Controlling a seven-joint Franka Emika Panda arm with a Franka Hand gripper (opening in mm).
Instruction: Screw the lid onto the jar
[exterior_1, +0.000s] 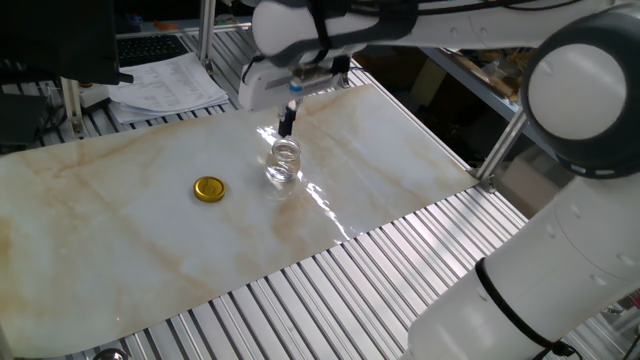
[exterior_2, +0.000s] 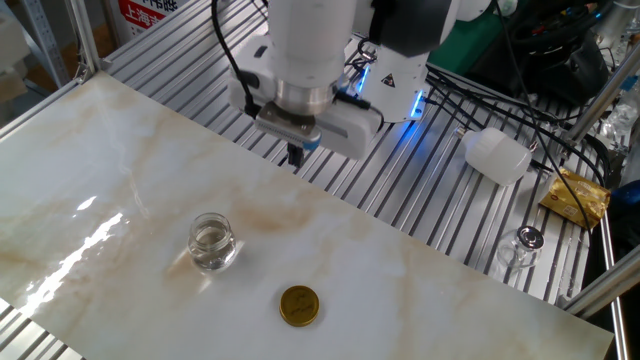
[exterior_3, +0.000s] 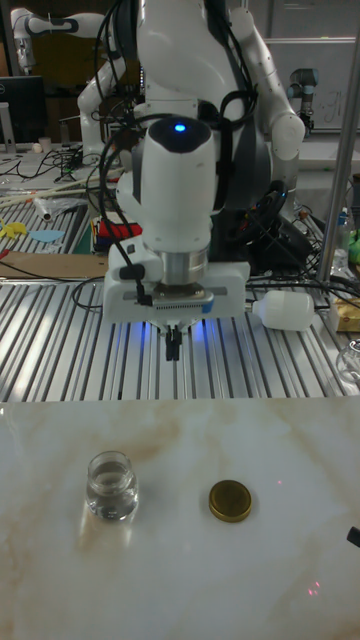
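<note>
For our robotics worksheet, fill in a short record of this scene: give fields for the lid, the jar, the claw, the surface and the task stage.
lid: gold cap, lying flat on the table, apart from the jar
jar: clear glass, upright, mouth open, no lid on it
claw: raised above the table, fingers close together, holding nothing
surface: marble-look table
task stage: lid not yet picked up

The hand (exterior_2: 295, 155) hangs with fingers together, holding nothing, above the marble surface (exterior_2: 120, 180). The jar (exterior_2: 213, 242) stands upright, the lid (exterior_2: 300, 305) lying flat near it, apart.
</note>
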